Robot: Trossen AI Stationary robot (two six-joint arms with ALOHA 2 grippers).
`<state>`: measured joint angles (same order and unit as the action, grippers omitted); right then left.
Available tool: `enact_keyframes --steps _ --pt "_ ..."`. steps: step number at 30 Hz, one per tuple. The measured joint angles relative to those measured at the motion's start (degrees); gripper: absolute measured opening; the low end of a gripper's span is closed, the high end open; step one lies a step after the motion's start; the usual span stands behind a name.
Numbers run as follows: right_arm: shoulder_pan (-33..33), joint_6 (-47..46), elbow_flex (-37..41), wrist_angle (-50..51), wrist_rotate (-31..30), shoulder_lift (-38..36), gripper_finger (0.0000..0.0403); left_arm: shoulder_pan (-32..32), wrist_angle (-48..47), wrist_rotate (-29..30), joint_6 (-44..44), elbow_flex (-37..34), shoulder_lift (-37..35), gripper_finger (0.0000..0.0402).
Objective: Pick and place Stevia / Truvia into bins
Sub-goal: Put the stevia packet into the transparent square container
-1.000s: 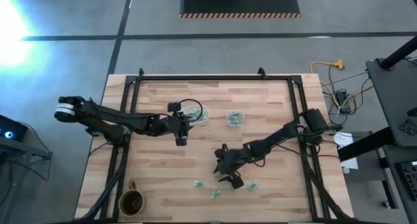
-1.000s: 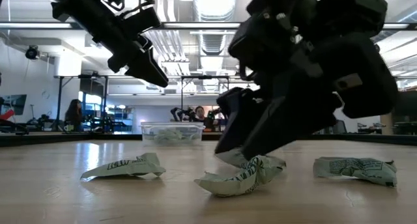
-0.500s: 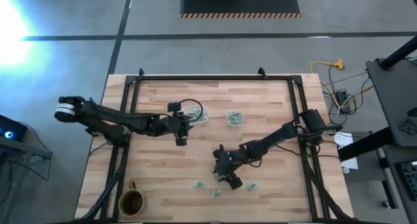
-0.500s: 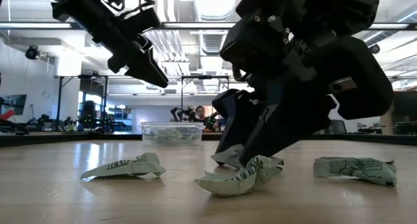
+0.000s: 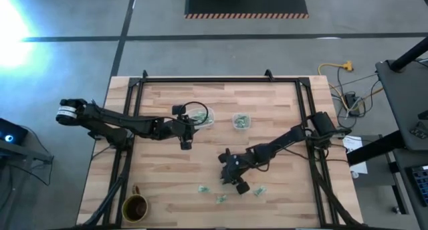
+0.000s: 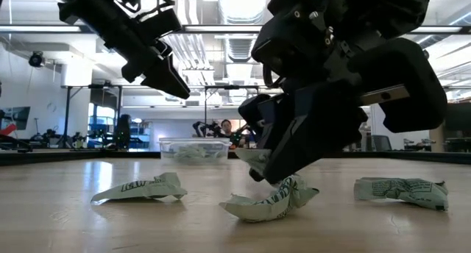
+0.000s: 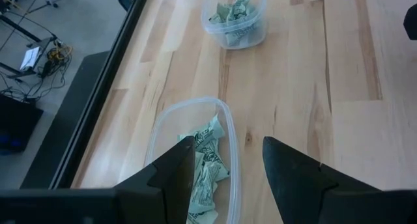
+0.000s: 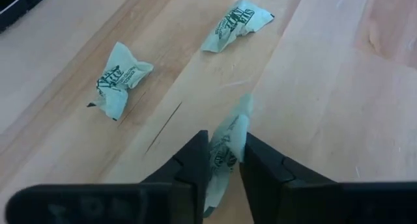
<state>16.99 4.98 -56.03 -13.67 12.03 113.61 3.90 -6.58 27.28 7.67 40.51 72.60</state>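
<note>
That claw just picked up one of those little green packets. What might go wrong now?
The right gripper pinches the crumpled pale green paper packet by one end, so it might slip out on the way to the small clear plastic bin. The left gripper hovers over the wider clear bin, so the arms might crowd each other there.

A grey concrete floor point(image 5: 60, 63) surrounds the pale planked wooden worktop point(image 5: 267, 109). At twelve o'clock lies a black hazard-edged mat point(image 5: 246, 3); at three, a yellow cable point(image 5: 332, 69). Bright ceiling lights point(image 6: 239, 1) hang above the open workshop.
</note>
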Motion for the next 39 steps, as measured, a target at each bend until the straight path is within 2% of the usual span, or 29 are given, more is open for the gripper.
enact_keyframes --steps 8,14,19,23,27,31,33,39 --pt "0.0 1.23 0.0 0.42 0.0 -1.09 0.0038 0.0 -0.02 -0.01 0.01 0.0 0.0 0.0164" --pt "0.0 2.2 0.0 3.34 -0.02 -3.57 0.0033 0.0 -0.01 0.0 0.01 0.0 0.0 0.0164" --pt "-0.02 4.98 -0.01 8.19 -0.93 -8.58 0.0033 0.0 0.03 -0.01 0.04 0.0 0.0 0.0164" --pt "-0.02 7.04 0.02 13.82 -9.1 -13.94 0.0033 0.0 0.06 0.01 0.06 -0.02 0.0 0.0164" --pt "-0.16 7.25 0.73 19.13 -22.04 -18.7 0.0033 0.0 0.04 0.0 0.07 -0.02 0.0 0.0164" --pt "-0.86 8.0 3.36 20.02 -33.78 -22.63 0.0033 0.0 0.09 0.01 0.1 -0.02 0.0 0.0164" --pt "-1.95 8.13 4.8 19.68 -36.15 -24.17 0.0033 0.0 0.02 0.01 0.1 -0.04 0.0 0.0164" --pt "-7.03 7.2 9.89 18.83 -36.5 -27.58 0.0033 0.0 0.16 0.01 0.1 -0.04 0.0 0.0164"
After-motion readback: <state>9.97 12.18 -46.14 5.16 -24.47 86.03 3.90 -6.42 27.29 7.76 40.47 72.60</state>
